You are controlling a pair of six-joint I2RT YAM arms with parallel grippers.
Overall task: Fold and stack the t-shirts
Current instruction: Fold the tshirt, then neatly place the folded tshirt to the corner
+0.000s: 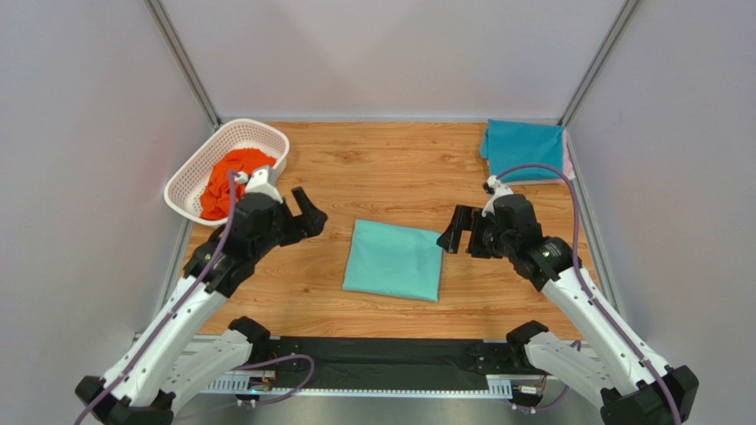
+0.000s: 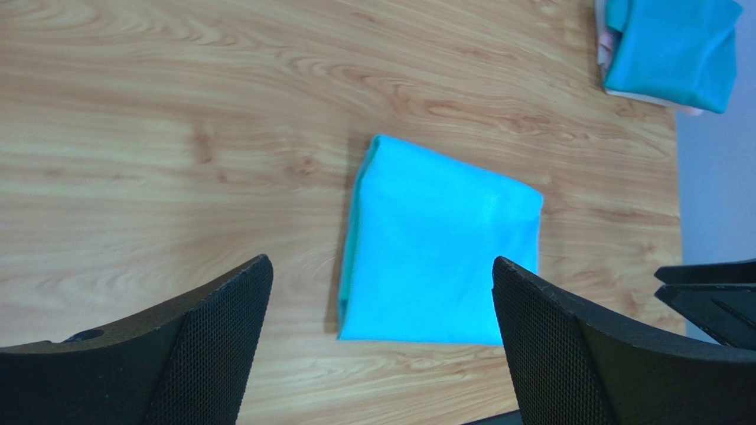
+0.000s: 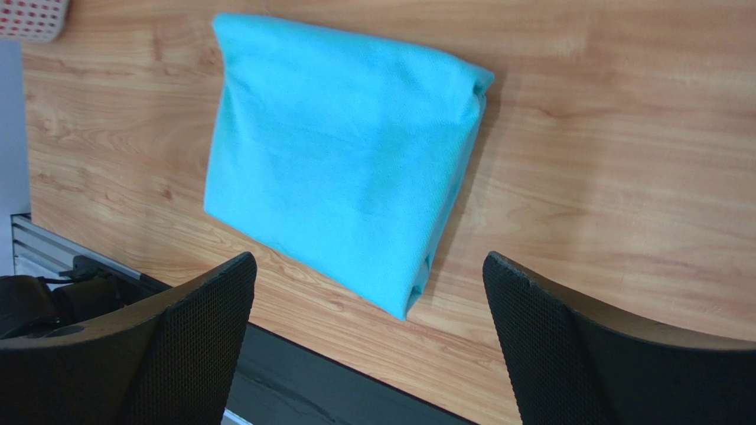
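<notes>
A mint-green t-shirt (image 1: pixel 394 259) lies folded into a rectangle in the middle of the table; it also shows in the left wrist view (image 2: pixel 439 243) and the right wrist view (image 3: pixel 342 150). A darker teal t-shirt (image 1: pixel 523 149) lies folded at the back right corner, on top of a pink one whose edge (image 1: pixel 567 168) peeks out. An orange t-shirt (image 1: pixel 232 180) lies crumpled in the basket. My left gripper (image 1: pixel 302 210) hovers open and empty left of the mint shirt. My right gripper (image 1: pixel 460 230) hovers open and empty at its right edge.
A white perforated basket (image 1: pixel 197 166) stands at the back left. Grey walls close in the table on three sides. A black strip (image 1: pixel 381 359) runs along the table's near edge between the arm bases.
</notes>
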